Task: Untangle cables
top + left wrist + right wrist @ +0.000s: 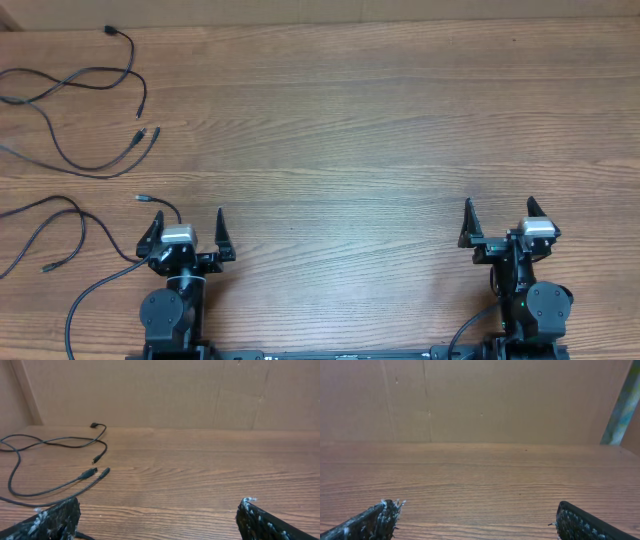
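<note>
Your cables (100, 69) lie at the table's far left, well apart from the right gripper (500, 205). Their long strands run mostly left to right and pass off the left edge. Two plug ends (92, 472) lie side by side, pointing toward the table's middle. A second group of loose strands (75, 203) curls just beside the left gripper (189, 215), with one small plug (143, 198) near its finger.

The cords are thin, black and limp, lying in open loops. Both grippers stand spread wide with nothing between the fingers, whose dark pads (580, 522) look rough and flecked white.

The table (350, 130) is brown wood grain, and a plain cardboard wall (495, 400) backs it.
</note>
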### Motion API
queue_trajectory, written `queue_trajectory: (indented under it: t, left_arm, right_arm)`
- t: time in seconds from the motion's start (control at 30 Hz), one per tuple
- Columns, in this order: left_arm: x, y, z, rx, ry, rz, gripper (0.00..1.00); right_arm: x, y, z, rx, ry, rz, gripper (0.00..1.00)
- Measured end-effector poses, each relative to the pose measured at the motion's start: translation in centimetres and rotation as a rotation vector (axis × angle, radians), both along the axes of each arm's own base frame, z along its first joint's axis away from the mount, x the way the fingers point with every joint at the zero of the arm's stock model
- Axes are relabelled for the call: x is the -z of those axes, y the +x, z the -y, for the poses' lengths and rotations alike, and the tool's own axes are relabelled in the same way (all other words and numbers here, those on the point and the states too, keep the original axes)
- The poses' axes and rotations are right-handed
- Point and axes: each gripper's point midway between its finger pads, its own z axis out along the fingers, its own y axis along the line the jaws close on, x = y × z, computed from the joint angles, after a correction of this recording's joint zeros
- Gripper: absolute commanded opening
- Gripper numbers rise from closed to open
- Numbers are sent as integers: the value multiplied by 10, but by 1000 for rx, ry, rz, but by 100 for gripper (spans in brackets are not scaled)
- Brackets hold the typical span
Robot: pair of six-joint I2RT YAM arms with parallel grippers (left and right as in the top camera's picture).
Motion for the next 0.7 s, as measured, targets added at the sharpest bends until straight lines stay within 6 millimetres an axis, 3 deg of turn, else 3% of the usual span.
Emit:
queue_trajectory:
  t: [0.7]
  left_arm:
    - [0,0,2,10,16,-1,100]
  right_arm:
    - [0,0,0,0,0,0,100]
